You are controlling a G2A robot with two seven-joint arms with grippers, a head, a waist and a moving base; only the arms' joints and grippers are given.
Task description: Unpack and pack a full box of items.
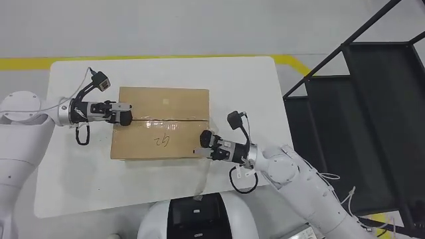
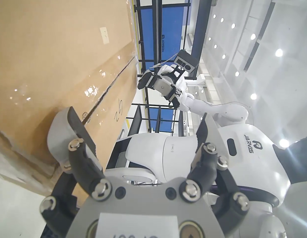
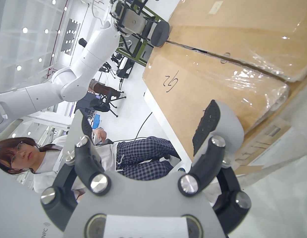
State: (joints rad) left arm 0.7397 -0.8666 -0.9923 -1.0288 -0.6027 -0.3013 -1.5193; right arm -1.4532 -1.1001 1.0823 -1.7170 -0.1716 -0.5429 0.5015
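A closed cardboard box (image 1: 159, 123) stands in the middle of the white table, with glossy clear tape along its centre seam (image 1: 166, 119) and a handwritten mark on the near flap. My left gripper (image 1: 125, 114) is open at the box's left edge, one finger (image 2: 74, 125) lying on the box top (image 2: 56, 50) beside the seam's end. My right gripper (image 1: 204, 145) is open at the box's near right corner, one finger (image 3: 213, 122) just over the near flap (image 3: 205, 80). The seam (image 3: 218, 59) gapes slightly. Nothing is between either gripper's fingers.
The white table (image 1: 80, 179) has bare room to the left of the box and along its front. A black metal stair frame (image 1: 358, 119) stands off the table's right side. A yellow floor line (image 1: 26, 63) runs behind the table.
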